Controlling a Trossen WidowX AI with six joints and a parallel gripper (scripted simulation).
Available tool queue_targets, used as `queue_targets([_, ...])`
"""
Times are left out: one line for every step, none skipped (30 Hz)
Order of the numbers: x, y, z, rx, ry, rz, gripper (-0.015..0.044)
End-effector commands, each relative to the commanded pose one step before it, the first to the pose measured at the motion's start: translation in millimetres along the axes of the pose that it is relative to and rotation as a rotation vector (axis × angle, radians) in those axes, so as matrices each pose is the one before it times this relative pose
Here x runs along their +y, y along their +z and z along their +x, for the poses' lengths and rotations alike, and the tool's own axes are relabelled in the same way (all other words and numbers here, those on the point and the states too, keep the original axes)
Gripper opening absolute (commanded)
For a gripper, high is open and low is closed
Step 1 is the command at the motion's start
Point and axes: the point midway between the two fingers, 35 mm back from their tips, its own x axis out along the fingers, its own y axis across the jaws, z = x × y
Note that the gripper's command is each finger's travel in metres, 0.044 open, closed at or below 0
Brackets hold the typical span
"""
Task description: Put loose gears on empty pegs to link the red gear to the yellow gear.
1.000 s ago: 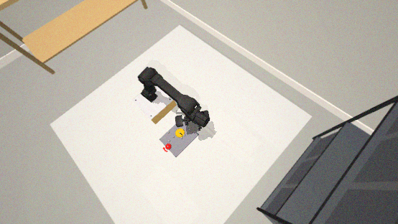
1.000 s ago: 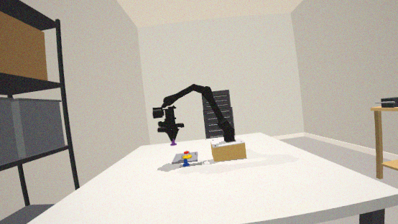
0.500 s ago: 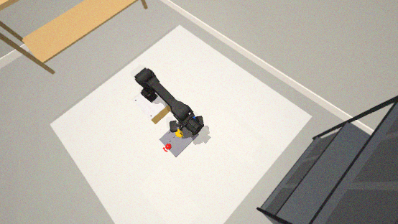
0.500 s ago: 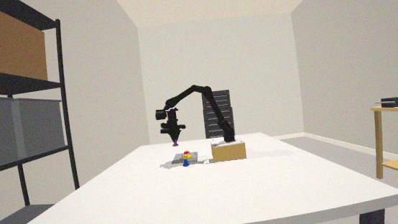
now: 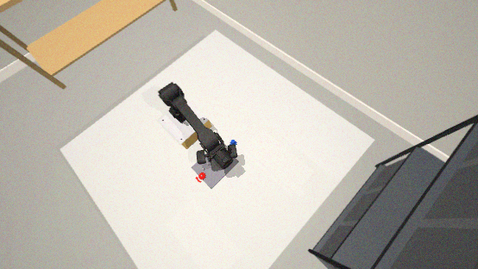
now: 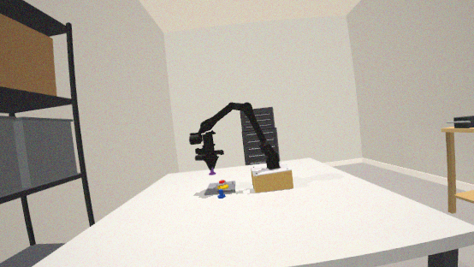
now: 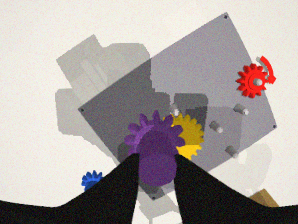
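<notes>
My gripper [image 7: 156, 160] [image 6: 212, 169] is shut on the purple gear [image 7: 156, 132] [image 6: 212, 173], holding it by its hub well above the grey board [image 7: 195, 55] [image 6: 208, 191] [image 5: 211, 183]. In the wrist view the purple gear partly covers the yellow gear [image 7: 192, 132] [image 6: 222, 186]. The yellow gear's black stripe is hidden. The red gear [image 7: 251, 80] [image 5: 204, 176] [image 6: 222, 181] sits near the board's edge, beside the red arrow [image 7: 269, 69]. Empty pegs [image 7: 216, 126] stand between the red and yellow gears; another peg [image 7: 174, 107] is beside the yellow gear. A blue gear [image 7: 92, 180] [image 5: 233, 141] [image 6: 221, 194] stands on the table off the board.
The arm's base block [image 6: 274, 180] [image 5: 190, 140] stands beside the board. The white table [image 5: 280, 172] [image 6: 299, 214] lies all around. A dark shelf [image 5: 388, 194] and a wooden bench [image 5: 95, 32] stand beyond the table. The arm's shadow falls over part of the board.
</notes>
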Motion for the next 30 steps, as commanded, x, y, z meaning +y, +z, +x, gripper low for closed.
queue_targets([-10.99,2.01,2.11,-0.00326,0.00616,-0.0008,0.0])
queue_targets([-2.64,0.57,0.98,-0.00007,-0.00026,0.0,0.0])
queue_targets([-2.64,0.55,0.98,-0.00006,-0.00026,0.0,0.0])
queue_targets([-2.64,0.52,0.97,-0.00006,-0.00026,0.0,0.0])
queue_targets([-2.65,0.5,0.94,-0.00009,-0.00029,-0.0001,0.0])
queue_targets([-2.65,0.47,0.94,-0.00008,-0.00029,-0.0001,0.0])
queue_targets([-2.65,0.44,0.94,-0.00008,-0.00029,-0.0001,0.0])
queue_targets([-2.66,0.41,0.94,-0.00008,-0.00029,-0.0001,0.0])
queue_targets([-2.65,0.39,0.94,-0.00007,-0.00028,-0.0001,0.0])
queue_targets([-2.65,0.36,0.95,-0.00006,-0.00027,-0.0001,0.0])
queue_targets([-2.65,0.33,0.95,-0.00006,-0.00026,-0.0001,0.0])
queue_targets([-2.65,0.31,0.95,-0.00006,-0.00026,-0.0001,0.0])
queue_targets([-2.65,0.28,0.97,-0.00005,-0.00024,0.0,0.0])
queue_targets([-2.65,0.25,0.96,-0.00004,-0.00024,0.0,0.0])
queue_targets([-2.64,0.22,0.96,-0.00004,-0.00023,0.0,0.0])
queue_targets([-2.64,0.2,0.96,-0.00004,-0.00023,0.0,0.0])
queue_targets([-2.64,0.17,0.96,-0.00004,-0.00023,0.0,0.0])
queue_targets([-2.64,0.14,0.96,-0.00004,-0.00023,0.0,0.0])
queue_targets([-2.64,0.12,0.96,-0.00004,-0.00023,0.0,0.0])
queue_targets([-2.63,0.09,0.95,-0.00004,-0.00023,0.0,0.0])
queue_targets([-2.63,0.06,0.95,-0.00004,-0.00022,0.0,0.0])
queue_targets([-2.63,0.04,0.95,-0.00004,-0.00022,0.0,0.0])
queue_targets([-2.62,0.01,0.95,-0.00004,-0.00022,0.0,0.0])
queue_targets([-2.62,-0.02,0.95,-0.00004,-0.00022,0.0,0.0])
queue_targets([-2.61,-0.04,0.94,-0.00004,-0.00022,0.0,0.0])
queue_targets([-2.61,-0.07,0.94,-0.00003,-0.00022,0.0,0.0])
queue_targets([-2.61,-0.09,0.94,-0.00003,-0.00021,0.0,0.0])
queue_targets([-2.6,-0.12,0.94,-0.00003,-0.00021,0.0,0.0])
queue_targets([-2.59,-0.15,0.94,-0.00003,-0.00021,0.0,0.0])
queue_targets([-2.59,-0.17,0.93,-0.00003,-0.00021,0.0,0.0])
